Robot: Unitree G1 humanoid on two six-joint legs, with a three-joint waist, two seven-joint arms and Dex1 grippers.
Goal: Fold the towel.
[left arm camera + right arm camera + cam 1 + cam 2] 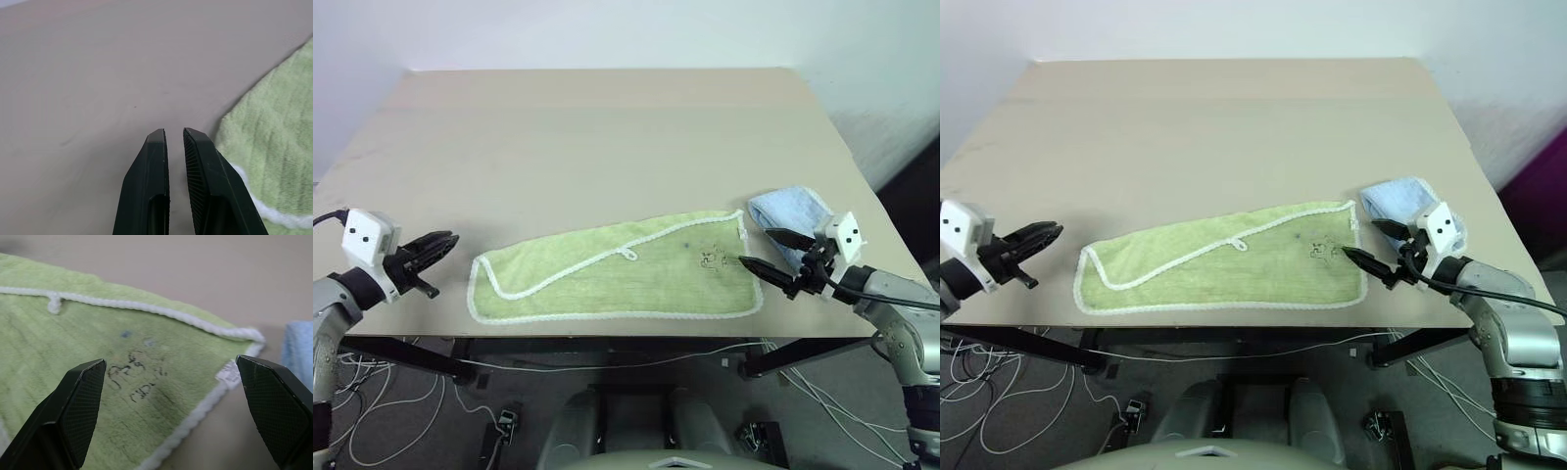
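The left claw (448,241) hovers above the near left corner of the surface (607,127), its two black fingers (151,181) pressed almost together with only a thin slit between them and nothing pinched; it points toward the towel's rounded left end and stops just short of it, apart from the cloth. The right claw (766,251) sits over the near right part of the surface with its fingers spread wide and empty, one tip above the towel's right end near the dark printed mark (134,377), the other toward the light-blue towel (790,213). The towel (617,272), light green with white corded edging (607,315), lies flat and stretched lengthwise along the near edge of the surface, running from left of centre to the right; its far long side slants, with an upper layer turned over so that a corded border crosses the cloth diagonally, and a small white loop (628,255) sits on that border near the middle. The light-blue towel lies bunched just beside the green towel's far right corner, close to the right edge of the surface
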